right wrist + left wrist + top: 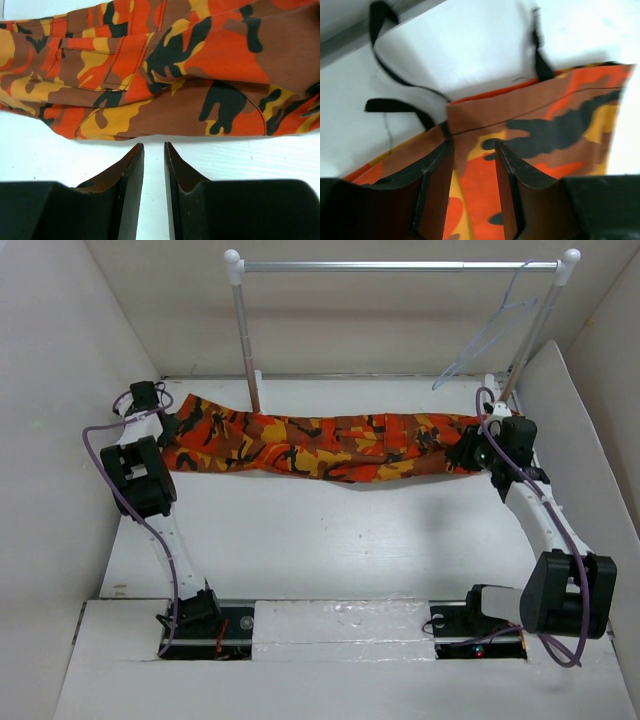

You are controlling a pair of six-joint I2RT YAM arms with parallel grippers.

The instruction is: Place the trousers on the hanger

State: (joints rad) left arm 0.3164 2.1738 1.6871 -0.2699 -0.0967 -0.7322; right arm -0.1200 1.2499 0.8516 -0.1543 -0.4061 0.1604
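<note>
Logging the top view first: the trousers [320, 445] lie stretched across the white table [330, 540] from about 10 o'clock to 2 o'clock, with one end at the left gripper [168, 428] and the other just beside the right gripper [466, 450]. Only this view gives you the hanger [482, 338], hung on the rail [400, 266] near 1 o'clock, well apart from the cloth. Your left wrist view adds what the top cannot. The two dark fingers stand apart over a folded edge of the trousers, fabric fills the gap between them, and black straps [395, 106] trail off toward 10 o'clock. Your right wrist view shows its fingers set at a narrow slit with bare table in it, holding nothing. There the trousers lie past the tips toward 12 o'clock, not touching them. Hard to read: the hanger's wire is faint against the wall and its hook is barely traceable. The left wrist view is blurred, and both wrist views cut off the cloth's ends. Cloth: matte, creased, camouflage blotches in orange, red, yellow and black, with stitched pocket seams. Hanger: thin pale wire, triangular. Rail: white posts, silver crossbar.
</note>
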